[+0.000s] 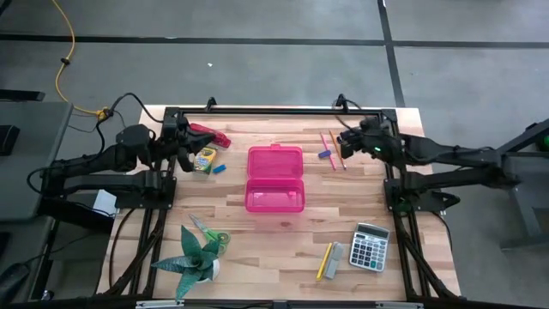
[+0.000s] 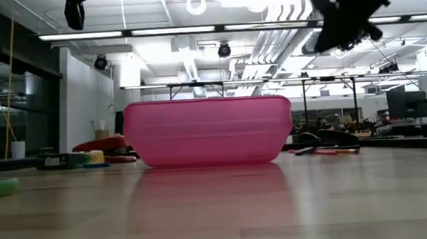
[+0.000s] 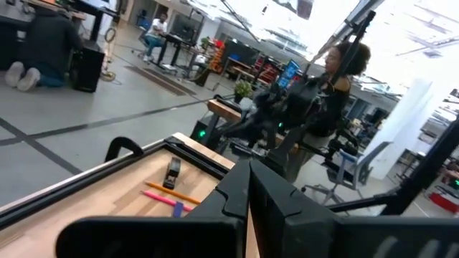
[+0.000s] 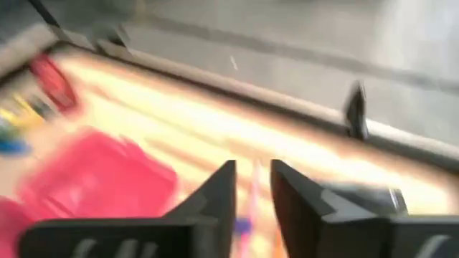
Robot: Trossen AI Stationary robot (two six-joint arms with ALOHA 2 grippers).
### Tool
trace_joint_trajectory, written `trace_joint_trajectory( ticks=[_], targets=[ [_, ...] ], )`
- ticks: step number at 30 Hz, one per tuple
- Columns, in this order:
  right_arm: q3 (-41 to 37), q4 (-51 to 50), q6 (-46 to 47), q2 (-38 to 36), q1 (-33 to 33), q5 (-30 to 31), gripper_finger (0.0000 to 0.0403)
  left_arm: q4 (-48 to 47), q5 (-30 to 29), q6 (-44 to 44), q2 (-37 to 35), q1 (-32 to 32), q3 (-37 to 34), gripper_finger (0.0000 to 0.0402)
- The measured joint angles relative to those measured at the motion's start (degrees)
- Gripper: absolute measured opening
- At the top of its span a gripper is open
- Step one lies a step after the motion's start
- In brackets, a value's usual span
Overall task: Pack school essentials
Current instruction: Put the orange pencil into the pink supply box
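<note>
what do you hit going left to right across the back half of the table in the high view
left claw → red stapler → crayon box → small blue piece → pink case → pink and orange pencils → right claw

Open pink hinged case (image 1: 274, 178) at the table centre, green spiky plant (image 1: 190, 261) at 7 o'clock, green scissors (image 1: 210, 232) beside it, calculator (image 1: 371, 246) at 5 o'clock, red stapler (image 1: 208, 136) at 11 o'clock

Overhead view straight down, low view level at tabletop, both sharing the pink case (image 1: 274, 178).
</note>
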Motion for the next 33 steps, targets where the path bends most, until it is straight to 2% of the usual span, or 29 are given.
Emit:
trace_joint_trajectory(
  ticks=[5, 9, 15, 21, 29, 33],
  targets=[
    [0.7, -4.7, 5.1, 9.5, -6.8, -11.8, 0.0173, 0.0, 0.0, 0.0, 0.0, 0.0, 0.0, 0.0000],
    [0.7, -5.0, 8.3, 17.4, -11.0, -20.6, 0.0206, 0.0, 0.0, 0.0, 0.0, 0.0, 0.0, 0.0000],
    [0.7, -5.0, 8.2, 27.2, -14.7, -24.1, 0.0207, 0.0, 0.0, 0.0, 0.0, 0.0, 0.0, 0.0000],
    [0.6, -4.9, 4.5, 34.0, -17.0, -29.3, 0.0204, 0.0, 0.0, 0.0, 0.0, 0.0, 0.0, 0.0000],
    [0.6, -4.7, 3.4, 39.1, -17.9, -31.2, 0.0202, 0.0, 0.0, 0.0, 0.0, 0.0, 0.0, 0.0000],
    [0.8, -4.5, 3.5, 39.9, -17.9, -31.3, 0.0180, 0.0, -0.1, 0.0, 0.0, 0.0, 0.0, 0.0000]
  ],
)
